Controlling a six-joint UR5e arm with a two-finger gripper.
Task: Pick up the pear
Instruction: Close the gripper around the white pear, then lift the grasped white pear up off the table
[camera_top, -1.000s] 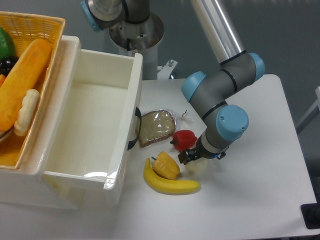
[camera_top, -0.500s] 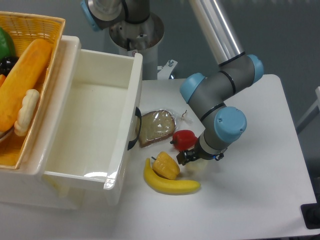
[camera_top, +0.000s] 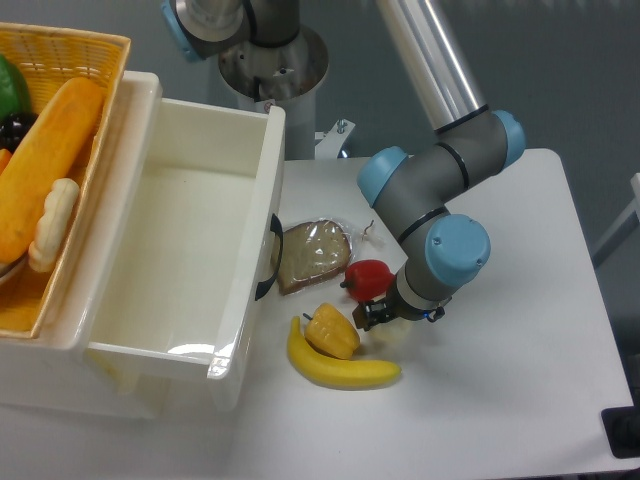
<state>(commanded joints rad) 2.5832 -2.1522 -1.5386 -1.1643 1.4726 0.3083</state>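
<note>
Fixed camera: gripper (camera_top: 372, 315) low between red pepper (camera_top: 368, 278) and banana (camera_top: 342, 367), beside yellow pepper (camera_top: 332, 331). Pear hidden, probably under the wrist; finger state unreadable. Advice: descend straight, avoid nudging neighbours, clamp only around the pear.

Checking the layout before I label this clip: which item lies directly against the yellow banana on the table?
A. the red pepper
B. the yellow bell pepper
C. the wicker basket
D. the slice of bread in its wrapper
B: the yellow bell pepper rests on the inner curve of the banana, while the bread slice and the red pepper lie farther up the table, apart from it.
</note>
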